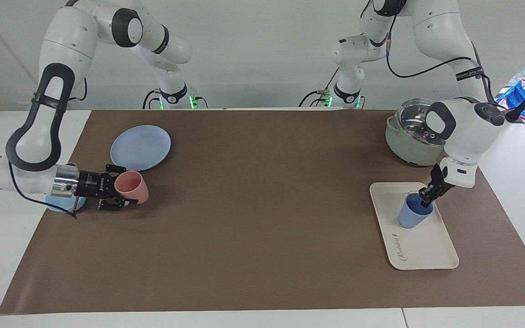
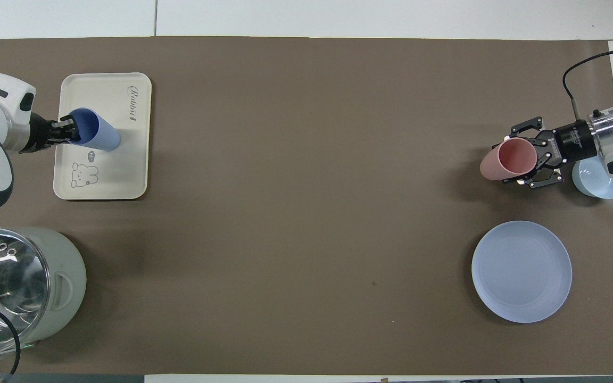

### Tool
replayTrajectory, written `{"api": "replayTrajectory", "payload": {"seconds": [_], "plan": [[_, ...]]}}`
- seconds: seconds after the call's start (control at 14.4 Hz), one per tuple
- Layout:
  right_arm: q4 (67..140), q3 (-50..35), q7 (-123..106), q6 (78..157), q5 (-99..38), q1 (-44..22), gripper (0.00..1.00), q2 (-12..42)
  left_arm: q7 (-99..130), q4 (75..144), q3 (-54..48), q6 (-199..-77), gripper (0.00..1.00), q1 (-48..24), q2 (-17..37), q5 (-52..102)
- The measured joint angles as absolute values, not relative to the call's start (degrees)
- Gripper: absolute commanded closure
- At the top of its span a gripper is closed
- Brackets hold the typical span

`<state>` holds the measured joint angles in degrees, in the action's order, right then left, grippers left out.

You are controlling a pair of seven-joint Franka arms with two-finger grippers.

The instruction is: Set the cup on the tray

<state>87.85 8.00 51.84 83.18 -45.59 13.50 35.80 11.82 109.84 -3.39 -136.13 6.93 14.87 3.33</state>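
At the right arm's end of the bench [image 1: 262, 255], the right gripper [image 1: 115, 195] lies low and level just above the brown mat, fingers spread around the pink tumbler [image 1: 131, 187], which they hold tilted off the mat. They press its wall and look parted wider than the tumbler's base. A light-blue bowl [image 2: 604, 183] sits under that arm's wrist near the bench edge, and the round blue plate [image 1: 141, 147] lies nearer to the robots than the tumbler.

Along the middle the mat carries nothing.

Toward the left arm's end, the tray [image 1: 426, 253] lies near the mat's edge with the cup [image 1: 413, 216] standing upright on it, base on the tray floor as far as the facing view shows. The left gripper [image 1: 428, 196] reaches down from above, fingers clenched on the cup's rim, one inside and one outside. A lidded pot [image 1: 410, 136] sits at the corner nearest the left arm's base.

By my judgement the placing is nearly done: the cup rests on the tray, and what remains is to let go of the rim and lift the gripper away without tipping the cup.
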Motion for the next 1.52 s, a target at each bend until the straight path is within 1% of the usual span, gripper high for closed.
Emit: {"api": "replayTrajectory", "payload": {"seconds": [0.14, 0.28, 0.48, 0.62, 0.9, 1.04, 1.11, 1.18, 1.25, 1.39, 1.52], "plan": [[82.6, 7.8, 51.8, 80.9, -42.9, 13.3, 1.00, 39.4, 11.7, 109.2, -3.5, -136.3, 0.00, 6.8, 14.8, 3.3], [80.1, 7.8, 51.8, 80.7, -41.3, 13.3, 1.00, 40.8, 11.1, 106.5, -3.5, -133.2, 0.00, 6.5, 14.7, 3.2], [78.4, 7.9, 51.8, 80.8, -39.4, 13.9, 1.00, 41.8, 3.7, 96.7, -4.2, -116.6, 0.00, 6.1, 13.4, 2.7], [78.1, 7.9, 51.7, 81.2, -39.2, 14.3, 1.00, 42.1, -0.9, 92.8, -4.3, -108.7, 0.00, 5.4, 10.6, 2.7], [78.1, 7.9, 51.3, 81.6, -39.2, 14.6, 1.00, 42.4, -4.4, 91.9, -4.5, -96.4, 0.00, 4.5, 2.4, 2.6], [78.4, 7.9, 50.4, 81.6, -39.6, 15.0, 1.00, 42.8, -5.0, 91.0, -4.7, -90.6, 0.00, 3.8, 0.4, 2.3], [78.6, 7.8, 49.4, 81.6, -39.9, 15.3, 1.00, 42.8, -5.2, 89.0, -4.8, -87.5, 0.00, 3.6, 0.2, 2.1], [78.8, 7.8, 48.4, 81.6, -40.3, 15.6, 0.73, 42.8, -5.4, 86.6, -4.8, -85.6, 0.00, 3.3, 0.2, 1.5], [79.0, 7.8, 47.6, 81.6, -40.5, 15.7, 0.01, 42.8, -5.7, 85.4, -5.0, -85.3, 0.00, 3.3, 0.4, 0.8], [79.3, 7.8, 46.9, 81.6, -41.0, 16.1, 0.00, 42.8, -6.3, 84.8, -5.0, -84.1, 0.00, 3.3, 1.7, -0.3], [79.4, 7.8, 46.5, 81.7, -41.0, 16.3, 0.00, 42.8, -6.5, 84.5, -5.2, -84.5, 0.00, 3.3, 4.3, -0.5]]}}
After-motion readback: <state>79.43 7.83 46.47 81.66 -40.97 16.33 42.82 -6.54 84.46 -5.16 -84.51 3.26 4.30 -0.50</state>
